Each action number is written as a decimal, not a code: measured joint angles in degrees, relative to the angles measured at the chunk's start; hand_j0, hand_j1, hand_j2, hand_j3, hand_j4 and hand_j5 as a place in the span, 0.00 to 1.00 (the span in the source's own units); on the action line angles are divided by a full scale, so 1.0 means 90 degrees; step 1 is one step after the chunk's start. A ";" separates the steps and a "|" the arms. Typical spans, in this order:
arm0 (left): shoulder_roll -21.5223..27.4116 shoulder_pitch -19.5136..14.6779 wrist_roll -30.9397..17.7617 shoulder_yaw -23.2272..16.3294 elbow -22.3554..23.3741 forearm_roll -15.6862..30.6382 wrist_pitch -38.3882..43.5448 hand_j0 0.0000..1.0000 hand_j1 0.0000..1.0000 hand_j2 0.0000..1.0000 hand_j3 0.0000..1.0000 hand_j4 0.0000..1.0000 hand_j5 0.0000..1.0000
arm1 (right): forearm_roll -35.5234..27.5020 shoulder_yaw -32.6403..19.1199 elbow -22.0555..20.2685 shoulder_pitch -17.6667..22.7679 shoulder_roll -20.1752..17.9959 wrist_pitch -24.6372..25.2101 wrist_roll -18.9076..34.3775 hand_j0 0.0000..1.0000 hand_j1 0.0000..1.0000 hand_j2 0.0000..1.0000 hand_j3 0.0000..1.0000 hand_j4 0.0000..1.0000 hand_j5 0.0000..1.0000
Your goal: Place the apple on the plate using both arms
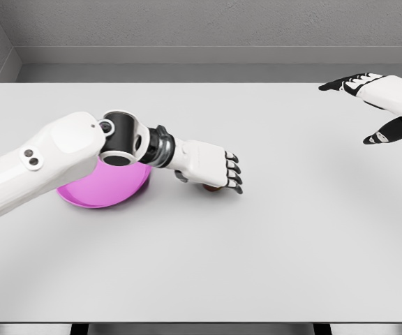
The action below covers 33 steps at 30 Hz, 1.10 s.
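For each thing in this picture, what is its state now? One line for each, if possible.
apple: on the table, beside the plate, almost fully hidden under the left hand.
plate: pink, on the table, nothing visible on it, partly covered by the left arm.
left hand: over the apple, fingers curled down; grasp not clear.
right hand: raised at the far right, open, holding nothing.
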 measured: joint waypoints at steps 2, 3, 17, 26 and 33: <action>-0.0022 0.0000 -0.0001 -0.0009 0.0018 -0.0004 0.0000 0.73 0.73 0.73 0.73 0.73 0.73 | 0.0000 0.0000 0.0000 0.0000 -0.0004 0.0000 0.0000 1.00 1.00 1.00 1.00 1.00 1.00; -0.0030 0.0000 -0.0001 -0.0016 0.0023 -0.0008 0.0000 0.73 0.73 0.73 0.73 0.73 0.73 | 0.0000 0.0000 0.0000 0.0000 -0.0006 0.0000 -0.0001 1.00 1.00 1.00 1.00 1.00 1.00; -0.0153 0.0010 -0.0005 -0.0066 0.0162 -0.0345 0.0001 0.56 0.56 0.56 0.56 0.56 0.56 | -0.0002 0.0010 0.0002 0.0010 -0.0038 0.0000 -0.0001 1.00 1.00 1.00 1.00 1.00 1.00; -0.0138 0.0010 0.0035 -0.0101 0.0171 -0.0395 0.0051 0.16 0.16 0.16 0.16 0.16 0.16 | -0.0005 0.0038 0.0007 0.0020 -0.0041 0.0000 0.0000 1.00 1.00 1.00 1.00 1.00 1.00; -0.0070 0.0000 0.0069 -0.0084 0.0177 -0.0198 0.0015 0.04 0.04 0.04 0.04 0.04 0.04 | -0.0003 0.0042 0.0004 0.0010 -0.0037 0.0000 -0.0001 1.00 1.00 1.00 1.00 1.00 1.00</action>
